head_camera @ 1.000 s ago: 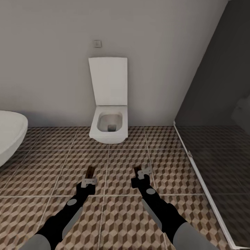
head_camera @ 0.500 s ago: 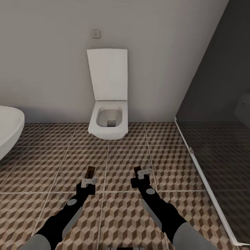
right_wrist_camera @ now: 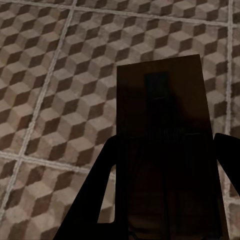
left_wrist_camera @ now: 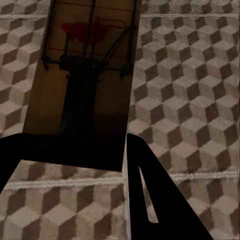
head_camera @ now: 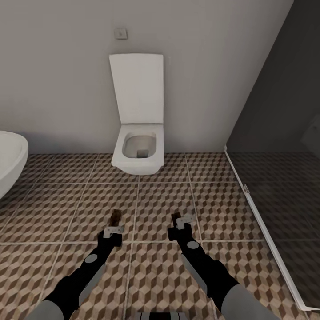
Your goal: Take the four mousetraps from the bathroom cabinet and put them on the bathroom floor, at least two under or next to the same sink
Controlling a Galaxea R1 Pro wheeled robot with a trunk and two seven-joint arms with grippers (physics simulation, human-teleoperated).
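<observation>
I carry one mousetrap (left_wrist_camera: pixel 82 85) clamped in my left gripper (head_camera: pixel 114 226) and another mousetrap (right_wrist_camera: pixel 162 150) in my right gripper (head_camera: pixel 180 221), both above the bathroom floor (head_camera: pixel 160 200) facing the toilet (head_camera: pixel 138 153); none is laid down yet.

We see the sink (head_camera: pixel 10 162) cut off at the left edge. The mousetrap (right_wrist_camera: pixel 165 150) runs off the bottom edge of the right wrist view.

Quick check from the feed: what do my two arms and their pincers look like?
Both arms match: grey upper segments, black forearms with grey oval patches, black wrists. The left pincer and right pincer have light grey mounts; their fingers render as flat black wedges. No cables or markings visible.
</observation>
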